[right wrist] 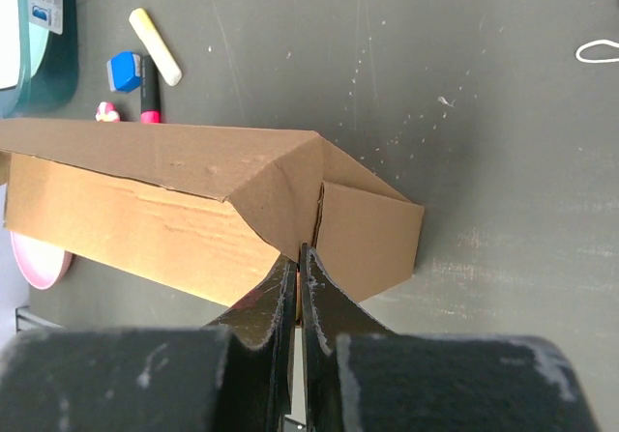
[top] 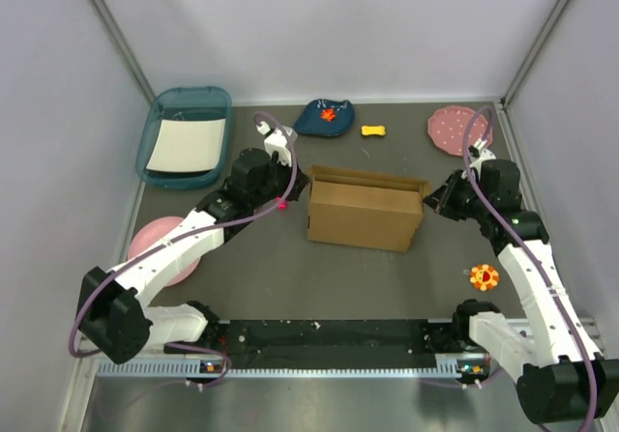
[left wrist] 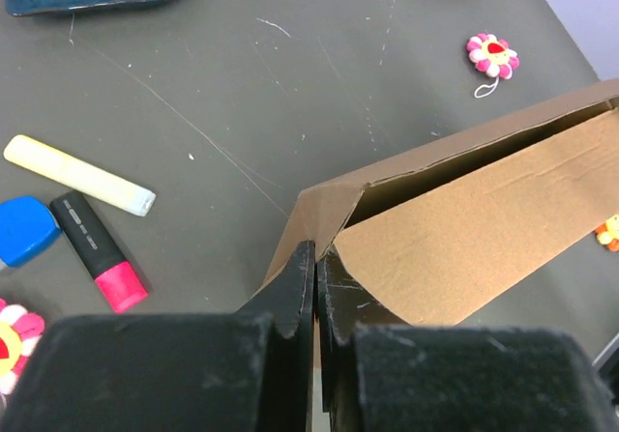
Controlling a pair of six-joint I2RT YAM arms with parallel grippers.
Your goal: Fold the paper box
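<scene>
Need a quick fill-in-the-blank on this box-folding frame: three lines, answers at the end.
1. The white sheet lies in the teal ___.
2. The right gripper is shut on one end of the cardboard ___.
3. The yellow toy lies between the dark blue dish and a ___ dotted plate.
Missing words: tray; box; pink.

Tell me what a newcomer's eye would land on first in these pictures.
The brown paper box stands half-folded in the middle of the table, with its top open. The left gripper and the right gripper are each pinched shut on one end of it. At the far left corner sits a teal tray holding a white sheet.
</scene>
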